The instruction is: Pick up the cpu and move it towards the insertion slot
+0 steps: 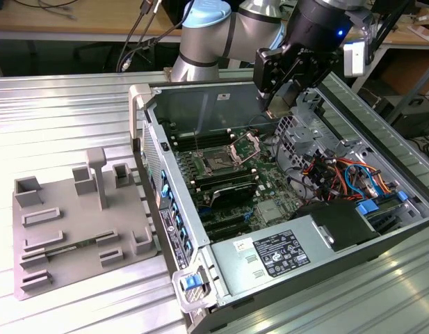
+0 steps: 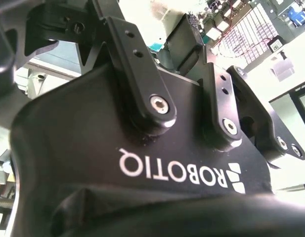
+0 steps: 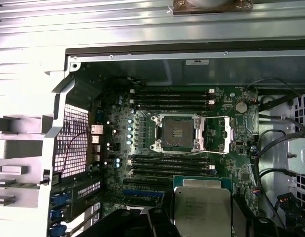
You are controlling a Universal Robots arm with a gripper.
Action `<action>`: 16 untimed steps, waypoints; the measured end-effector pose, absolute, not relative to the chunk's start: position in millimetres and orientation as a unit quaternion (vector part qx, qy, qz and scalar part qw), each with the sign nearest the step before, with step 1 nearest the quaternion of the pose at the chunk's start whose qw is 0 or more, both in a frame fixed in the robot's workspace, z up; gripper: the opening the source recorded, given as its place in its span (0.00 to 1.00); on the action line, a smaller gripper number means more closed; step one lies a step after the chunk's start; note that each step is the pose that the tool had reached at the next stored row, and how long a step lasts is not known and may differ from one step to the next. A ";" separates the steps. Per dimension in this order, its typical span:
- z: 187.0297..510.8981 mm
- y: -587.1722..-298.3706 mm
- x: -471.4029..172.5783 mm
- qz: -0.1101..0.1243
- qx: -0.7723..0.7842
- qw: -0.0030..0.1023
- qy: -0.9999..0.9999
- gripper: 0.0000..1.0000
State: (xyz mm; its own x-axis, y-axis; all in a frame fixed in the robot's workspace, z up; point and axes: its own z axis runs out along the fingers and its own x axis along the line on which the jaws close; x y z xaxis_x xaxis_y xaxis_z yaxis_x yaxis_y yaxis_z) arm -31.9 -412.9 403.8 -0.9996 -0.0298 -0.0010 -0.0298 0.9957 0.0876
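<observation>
In the first wrist view the cpu point(image 3: 201, 202), a flat silvery square with a thin green rim, sits between the dark fingers point(image 3: 154, 222) of my gripper point(image 3: 199, 219), which is shut on it. Past it on the motherboard lies the insertion slot point(image 3: 177, 132), a dark square socket in a steel frame with its bracket swung open. In the exterior view my gripper point(image 1: 278, 108) hangs above the far right part of the open computer case. The insertion slot point(image 1: 217, 163) is below it, toward the exterior view's left. The second wrist view looks across the gripper's black housing point(image 2: 142, 163).
A grey plastic tray point(image 1: 68, 209) with raised blocks lies on the ribbed table left of the case. Long memory slots point(image 3: 172, 165) flank the socket. A power supply point(image 1: 270, 254) and coloured cables point(image 1: 332, 174) fill the case's near right side.
</observation>
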 end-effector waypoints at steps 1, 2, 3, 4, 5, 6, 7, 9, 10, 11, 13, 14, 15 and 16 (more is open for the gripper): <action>403.6 -413.0 -31.9 -0.044 0.015 0.000 -0.999 0.55; 403.2 -412.9 -31.9 -0.044 0.015 0.000 -0.999 0.55; 403.0 -413.0 -31.9 -0.044 0.015 0.000 -0.999 0.55; 402.8 -412.9 -31.9 -0.044 0.015 0.000 -0.999 0.55; 402.6 -413.0 -31.9 -0.044 0.015 0.000 -0.999 0.55; 402.5 -413.0 -31.9 -0.044 0.015 0.000 -0.999 0.55; 402.3 -412.9 -31.9 -0.044 0.015 0.000 -0.999 0.55; 402.0 -413.0 -31.9 -0.044 0.015 0.000 -0.999 0.55; 401.8 -412.9 -31.9 -0.044 0.015 0.000 -0.999 0.55; 401.6 -413.0 -31.9 -0.044 0.015 0.000 -0.999 0.55; 401.2 -412.9 -31.9 -0.044 0.015 0.000 -0.999 0.55; 401.1 -413.0 -31.9 -0.044 0.015 0.000 -0.999 0.55; 400.9 -413.0 -31.9 -0.044 0.015 0.000 -0.999 0.55; 400.8 -412.9 -31.9 -0.044 0.015 0.000 -0.999 0.55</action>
